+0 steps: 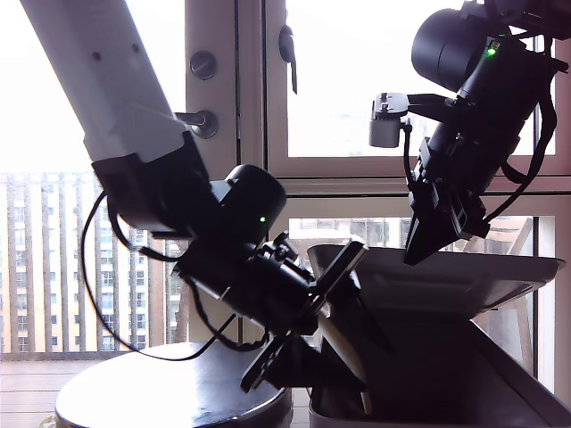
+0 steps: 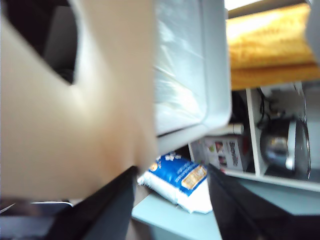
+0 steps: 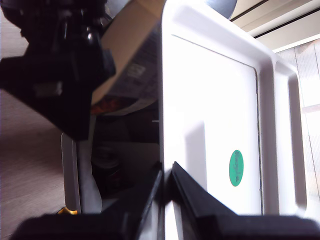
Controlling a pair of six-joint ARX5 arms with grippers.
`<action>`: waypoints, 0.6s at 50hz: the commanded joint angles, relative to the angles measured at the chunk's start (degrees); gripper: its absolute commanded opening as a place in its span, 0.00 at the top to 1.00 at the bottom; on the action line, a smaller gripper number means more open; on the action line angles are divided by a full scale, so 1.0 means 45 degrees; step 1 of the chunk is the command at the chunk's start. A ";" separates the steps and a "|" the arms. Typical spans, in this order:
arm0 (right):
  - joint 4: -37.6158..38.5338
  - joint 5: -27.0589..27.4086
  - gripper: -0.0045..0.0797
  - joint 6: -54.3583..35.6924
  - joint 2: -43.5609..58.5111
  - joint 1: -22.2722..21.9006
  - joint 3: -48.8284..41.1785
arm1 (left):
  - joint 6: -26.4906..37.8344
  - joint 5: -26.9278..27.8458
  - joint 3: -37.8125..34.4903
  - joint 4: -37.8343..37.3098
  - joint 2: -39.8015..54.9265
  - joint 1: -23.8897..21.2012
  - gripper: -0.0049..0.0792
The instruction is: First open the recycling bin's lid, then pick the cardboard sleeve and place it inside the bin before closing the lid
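Observation:
The recycling bin (image 1: pixel 500 392) stands at the exterior view's lower right, its lid (image 1: pixel 446 281) raised. My second gripper (image 1: pixel 417 254) is shut on the lid's edge (image 3: pixel 165 150), near the green mark (image 3: pixel 236 168). The cardboard sleeve (image 1: pixel 346 352) leans steeply into the bin's mouth under the lid. My first gripper (image 1: pixel 308 312) is at the sleeve. In the first wrist view its jaws (image 2: pixel 171 172) stand apart. The blurred sleeve (image 2: pixel 75 125) lies against one finger (image 2: pixel 107 205), not between the tips. The sleeve's printed end (image 3: pixel 125 80) shows in the second wrist view.
A round dark glossy table (image 1: pixel 152 392) sits at the exterior view's lower left, beside the bin. Windows and a door handle (image 1: pixel 198 120) are behind. A blue bag (image 2: pixel 175 182) and shelves with a cooker (image 2: pixel 282 147) show past the first gripper.

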 commanded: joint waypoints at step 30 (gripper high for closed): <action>0.0568 0.0000 0.96 0.0209 -0.0015 0.0019 0.0126 | 0.6309 -0.0729 0.2749 -0.5731 0.0151 -0.0563 0.45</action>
